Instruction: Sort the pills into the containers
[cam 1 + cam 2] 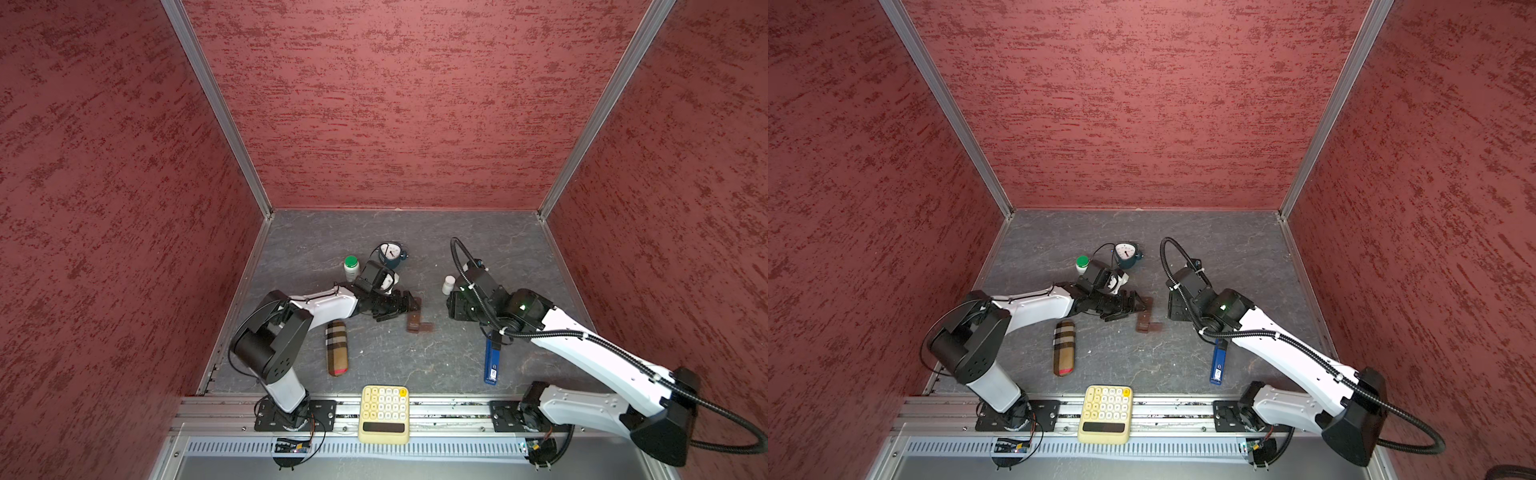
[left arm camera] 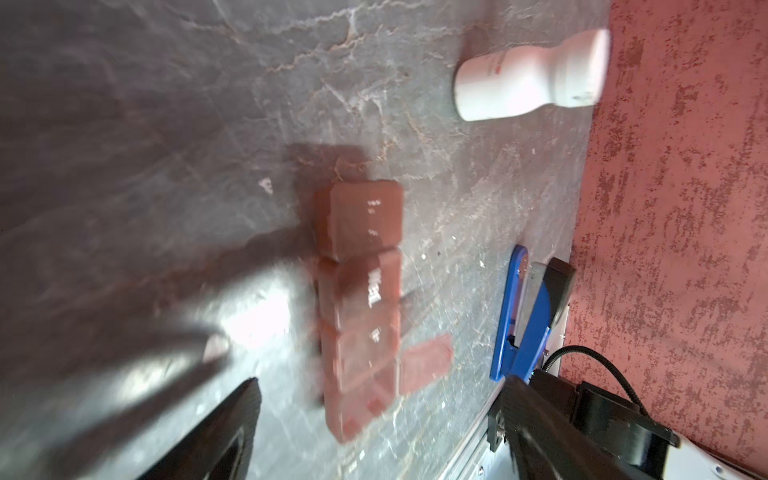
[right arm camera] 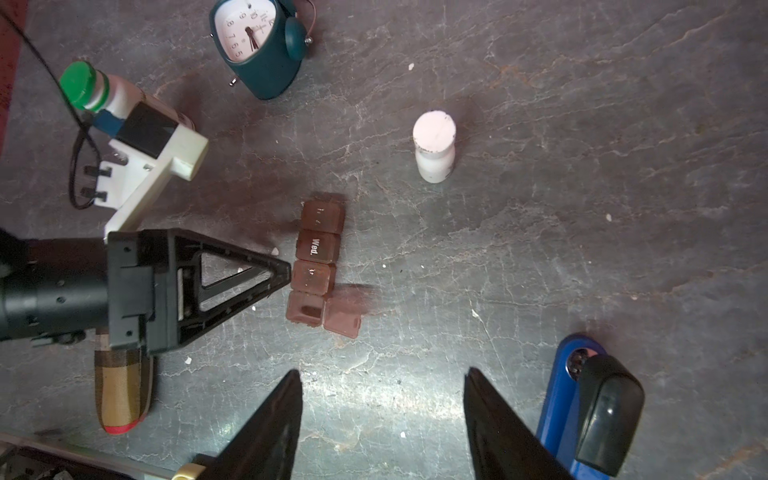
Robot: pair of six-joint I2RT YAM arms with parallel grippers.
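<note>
Finding one: the dark brown plastic pill-box strip (image 3: 314, 259) of four square lidded cells is lying flat, mid-way across the grey stone-patterned table top (image 3: 582, 208). Its long axis is running across the line of my left claw (image 3: 283, 272), whose tips are pointing at the strip's long side, just beside the cell next to the open one. Whether they are touching it I cannot tell. The end cell nearest my bases is standing open, its lid (image 3: 343, 318) lying flipped out on the side away from that claw.

Finding two: my left claw is showing jaws spread wide, gripping nothing. My right claw (image 3: 382, 372) is hanging with jaws apart and empty, farther off, so the left is the nearer.

Finding three: tiny white pellet pills are lying loose, one (image 3: 274, 251) just beside the left tips.

Surroundings: a small all-white bottle (image 3: 434, 145), teal alarm clock (image 3: 262, 45), green-capped white bottle (image 3: 83, 89), blue stapler (image 3: 559, 399) and plaid case (image 3: 118, 386) are standing clear, and nothing is blocking the approach.
</note>
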